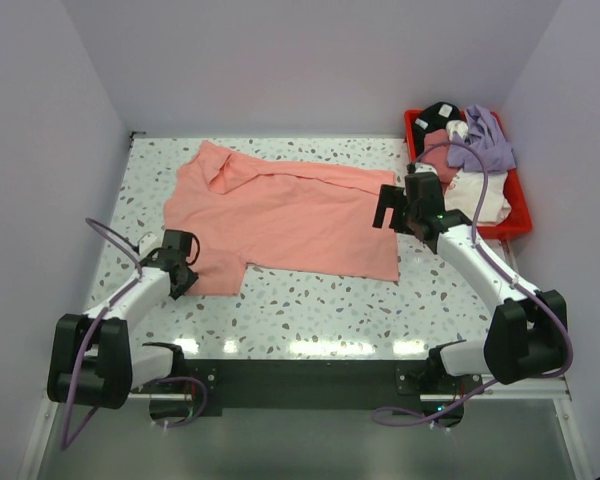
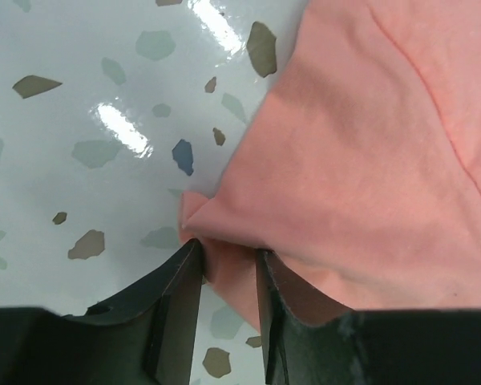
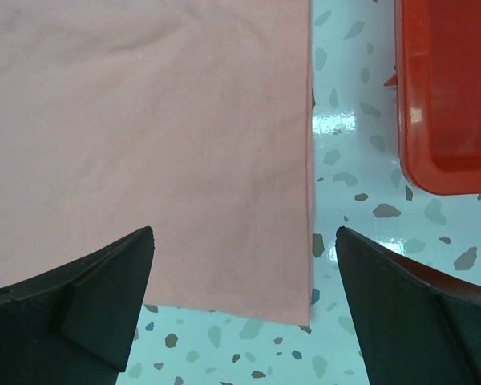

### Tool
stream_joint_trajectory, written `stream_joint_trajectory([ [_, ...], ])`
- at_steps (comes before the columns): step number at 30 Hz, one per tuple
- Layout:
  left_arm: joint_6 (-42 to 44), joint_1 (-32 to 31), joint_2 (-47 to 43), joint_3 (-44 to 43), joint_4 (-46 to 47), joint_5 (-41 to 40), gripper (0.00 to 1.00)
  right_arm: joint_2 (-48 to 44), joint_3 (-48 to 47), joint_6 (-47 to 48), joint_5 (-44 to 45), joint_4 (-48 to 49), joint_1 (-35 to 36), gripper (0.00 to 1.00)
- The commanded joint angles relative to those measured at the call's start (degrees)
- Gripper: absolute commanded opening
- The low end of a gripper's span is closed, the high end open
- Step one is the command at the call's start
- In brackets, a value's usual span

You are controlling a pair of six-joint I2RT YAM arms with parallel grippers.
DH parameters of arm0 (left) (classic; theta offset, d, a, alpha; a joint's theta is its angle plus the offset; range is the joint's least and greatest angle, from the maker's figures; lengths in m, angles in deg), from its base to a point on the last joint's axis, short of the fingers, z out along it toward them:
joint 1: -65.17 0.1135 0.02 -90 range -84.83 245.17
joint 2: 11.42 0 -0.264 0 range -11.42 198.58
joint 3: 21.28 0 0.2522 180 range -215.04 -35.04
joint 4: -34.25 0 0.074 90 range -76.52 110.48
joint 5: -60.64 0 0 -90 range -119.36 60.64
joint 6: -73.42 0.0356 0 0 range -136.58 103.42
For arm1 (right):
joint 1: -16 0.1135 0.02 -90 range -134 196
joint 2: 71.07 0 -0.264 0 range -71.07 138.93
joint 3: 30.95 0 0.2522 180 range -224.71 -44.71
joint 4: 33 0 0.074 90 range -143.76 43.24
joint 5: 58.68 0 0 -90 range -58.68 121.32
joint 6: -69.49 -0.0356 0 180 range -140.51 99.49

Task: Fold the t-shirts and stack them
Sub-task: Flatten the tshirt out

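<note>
A salmon-pink t-shirt (image 1: 280,210) lies spread on the speckled table, its upper left part folded over. My left gripper (image 1: 183,268) sits at the shirt's near left sleeve corner and is closing on a pinch of that cloth (image 2: 228,269). My right gripper (image 1: 395,208) is open above the shirt's right hem. In the right wrist view the hem corner (image 3: 293,309) lies between the wide-apart fingertips (image 3: 136,249). More shirts (image 1: 480,150) lie heaped in the red bin.
A red bin (image 1: 515,215) stands at the back right of the table; its corner (image 3: 445,96) shows in the right wrist view, right of the shirt's hem. White walls close in the table on the left, back and right.
</note>
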Motion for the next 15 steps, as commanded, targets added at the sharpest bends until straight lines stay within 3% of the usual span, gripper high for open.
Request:
stream_joint_trajectory([
  [1,0.88,0.38,3.24,3.00,4.01,5.75,0.36,-1.12,0.57,0.36,1.48,0.16,0.00,0.99],
  [3,1.67,0.38,3.50,3.08,4.89,6.54,0.17,-1.38,0.65,0.36,1.57,0.07,0.00,0.99],
  [4,1.76,0.38,3.67,3.00,4.63,6.63,0.03,-1.55,0.65,0.36,1.57,-0.02,-0.08,0.99],
  [5,1.76,0.38,3.68,2.91,4.54,6.72,0.00,-1.64,1.00,0.27,1.57,-0.02,0.00,0.99],
  [15,5.10,0.38,-2.90,3.43,6.56,8.30,0.00,-4.37,5.31,-3.42,2.45,-3.62,0.00,0.99],
])
